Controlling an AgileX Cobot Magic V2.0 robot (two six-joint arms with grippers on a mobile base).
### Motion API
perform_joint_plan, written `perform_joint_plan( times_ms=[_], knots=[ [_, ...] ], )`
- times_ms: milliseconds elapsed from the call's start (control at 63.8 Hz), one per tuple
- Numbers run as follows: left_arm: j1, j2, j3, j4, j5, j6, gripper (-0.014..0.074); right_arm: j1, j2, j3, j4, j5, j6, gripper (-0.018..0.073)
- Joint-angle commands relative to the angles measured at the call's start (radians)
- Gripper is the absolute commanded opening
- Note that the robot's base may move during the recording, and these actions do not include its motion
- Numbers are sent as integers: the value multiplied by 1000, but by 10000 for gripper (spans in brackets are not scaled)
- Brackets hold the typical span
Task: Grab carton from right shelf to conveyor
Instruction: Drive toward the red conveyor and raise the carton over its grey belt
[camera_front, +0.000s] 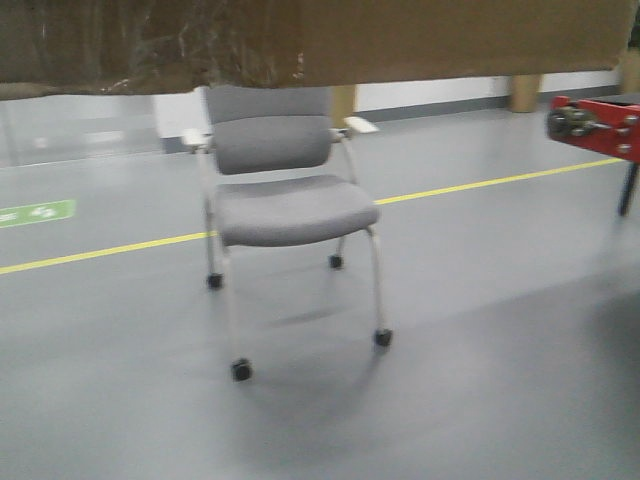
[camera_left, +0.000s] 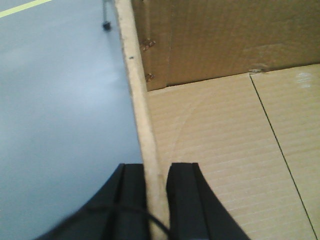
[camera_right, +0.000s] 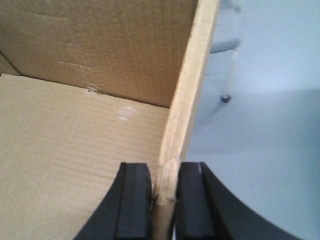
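The left tool (camera_left: 157, 167) and the right tool (camera_right: 164, 167) are each formed of two matte black fingers (camera_left: 132, 192), flat-faced inside and flared outward at the base, while a thin black cable (camera_left: 120, 208) is seen crossing the left one's base.

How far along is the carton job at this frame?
Looks done: the pickup. The carton hangs above grey floor with a chair beyond, no shelf in view. In hand: the left gripper and right gripper each pinch a carton wall, carrying it. Left: reaching the conveyor, partly visible here, and setting it down.
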Motion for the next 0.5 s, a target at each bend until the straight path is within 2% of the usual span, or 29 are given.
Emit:
perform_joint_plan(
  times_ms=[0,486],
  knots=[
    [-11,-10,-7,-37,-42,5,-17,6,-11,-3,17,-54,-17,-67],
    [-11,-10,-7,-35,-42,5,-17,6,-11,-3,19,-54,-17,-67]
  ],
)
